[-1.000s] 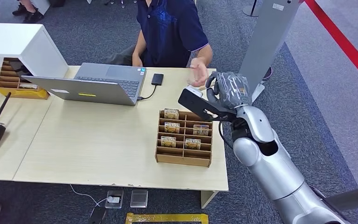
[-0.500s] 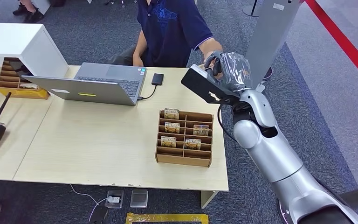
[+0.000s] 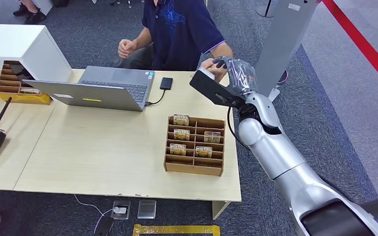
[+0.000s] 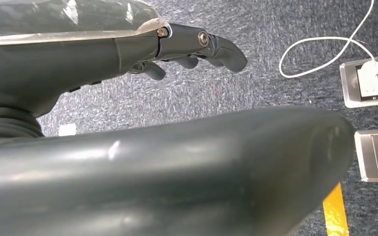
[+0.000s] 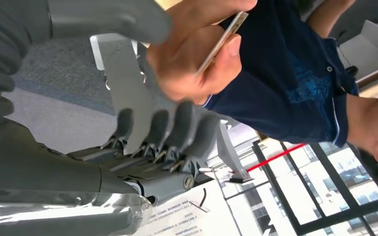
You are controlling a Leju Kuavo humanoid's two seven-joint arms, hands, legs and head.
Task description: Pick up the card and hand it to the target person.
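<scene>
Reaching over the bench, my right hand has fingers apart; card sits edge-on in person's hand, at 1 o'clock, just beyond them.

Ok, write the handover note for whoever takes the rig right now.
Right hand: raised at the table's far edge by the seated person, fingers apart, apparently holding nothing.
Left hand: hanging over the floor, holding nothing.
Card: pinched in the person's hand, between the robot's thumb and fingers, apparently clear of both.
Other cards sit in the wooden rack on the table.
Done: pick-up and handover, by the look of it.
Left: draw the right arm back.
</scene>
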